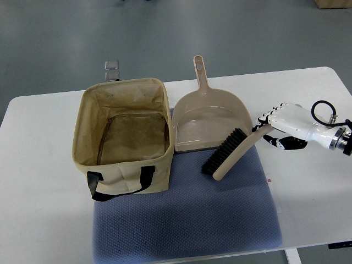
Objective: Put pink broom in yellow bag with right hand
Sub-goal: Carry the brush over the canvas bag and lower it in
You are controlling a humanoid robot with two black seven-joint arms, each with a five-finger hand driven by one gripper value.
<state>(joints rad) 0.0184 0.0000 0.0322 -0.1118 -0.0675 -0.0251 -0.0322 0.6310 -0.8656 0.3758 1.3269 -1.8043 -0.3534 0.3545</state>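
Observation:
The pink-beige broom [234, 154] with black bristles is held slanted, its head above the blue mat and the front right corner of the dustpan [209, 118]. My right hand [273, 131] comes in from the right edge, and its fingers are closed around the far end of the broom's handle. The yellow bag [124, 176] stands open and upright to the left of the dustpan, with nothing inside and black handles at its front. The left arm does not show.
A blue-grey mat [187, 220] lies under the bag, dustpan and broom on the white table [38, 165]. The matching dustpan's handle points away from me. A small metal clip [111, 69] lies behind the bag at the table's far edge.

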